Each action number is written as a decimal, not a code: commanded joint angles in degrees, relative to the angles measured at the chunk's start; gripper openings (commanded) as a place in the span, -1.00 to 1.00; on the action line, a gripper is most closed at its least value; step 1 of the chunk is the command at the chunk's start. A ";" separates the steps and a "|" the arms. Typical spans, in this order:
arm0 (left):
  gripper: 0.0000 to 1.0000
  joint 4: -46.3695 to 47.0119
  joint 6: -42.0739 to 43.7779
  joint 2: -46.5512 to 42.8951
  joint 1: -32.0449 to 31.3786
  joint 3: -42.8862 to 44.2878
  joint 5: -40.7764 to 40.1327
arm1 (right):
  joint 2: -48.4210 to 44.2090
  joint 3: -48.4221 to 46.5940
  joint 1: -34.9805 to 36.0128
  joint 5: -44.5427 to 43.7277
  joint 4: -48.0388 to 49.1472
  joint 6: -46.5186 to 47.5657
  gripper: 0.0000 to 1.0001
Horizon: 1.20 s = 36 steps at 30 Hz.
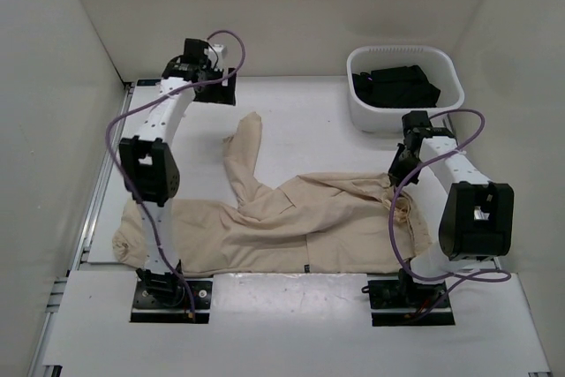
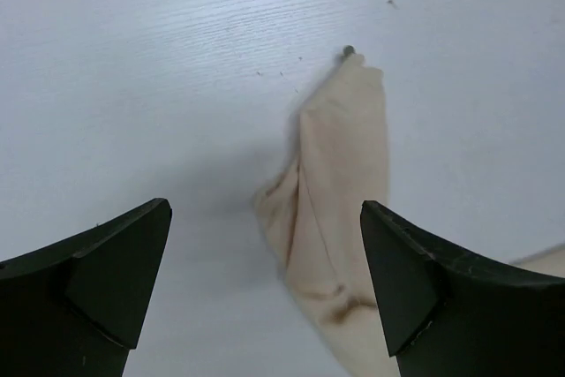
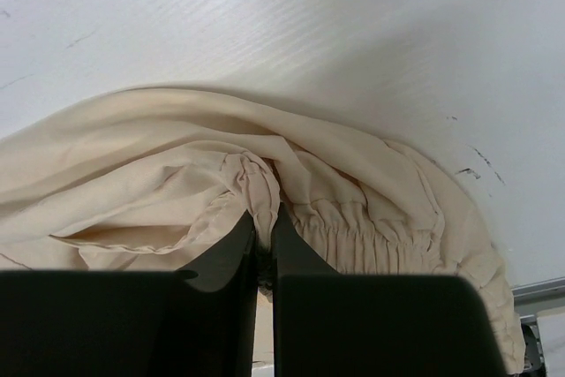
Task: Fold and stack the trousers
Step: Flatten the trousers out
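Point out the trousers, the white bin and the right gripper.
trousers [image 1: 291, 227], top view, middle of the cloth.
bin [image 1: 380, 119], top view, front wall.
right gripper [image 3: 263, 234], right wrist view, between the shut fingertips.

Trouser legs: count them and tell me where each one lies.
2. One leg runs toward the far side, ending near the left gripper. The other leg stretches left along the near edge, partly hidden behind the left arm.

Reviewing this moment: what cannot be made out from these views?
Top view: part of the trousers at near left, behind the left arm.
Top view: count of black garments in the bin, too dark.
Right wrist view: waistband portion inside the shut jaws, hidden by them.
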State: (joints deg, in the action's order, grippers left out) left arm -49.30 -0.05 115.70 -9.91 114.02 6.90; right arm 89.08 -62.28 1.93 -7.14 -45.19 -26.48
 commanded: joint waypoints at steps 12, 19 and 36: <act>-0.72 -7.65 0.05 15.45 -2.13 -5.03 13.93 | -2.15 -2.32 1.23 -1.21 -1.65 -0.76 -1.00; -0.72 -8.18 0.05 -4.73 14.43 -13.01 -0.37 | -9.61 -2.41 -4.55 -10.27 -5.88 -3.84 -1.00; -0.72 -21.89 0.05 -17.37 20.47 -25.37 -21.50 | -17.54 -0.03 -5.80 -1.39 -3.06 1.96 -1.00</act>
State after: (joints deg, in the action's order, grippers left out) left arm -68.29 -0.21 93.36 11.09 85.30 -12.71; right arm 71.83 -60.86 -3.64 -9.52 -49.12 -26.83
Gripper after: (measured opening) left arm 0.154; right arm 0.058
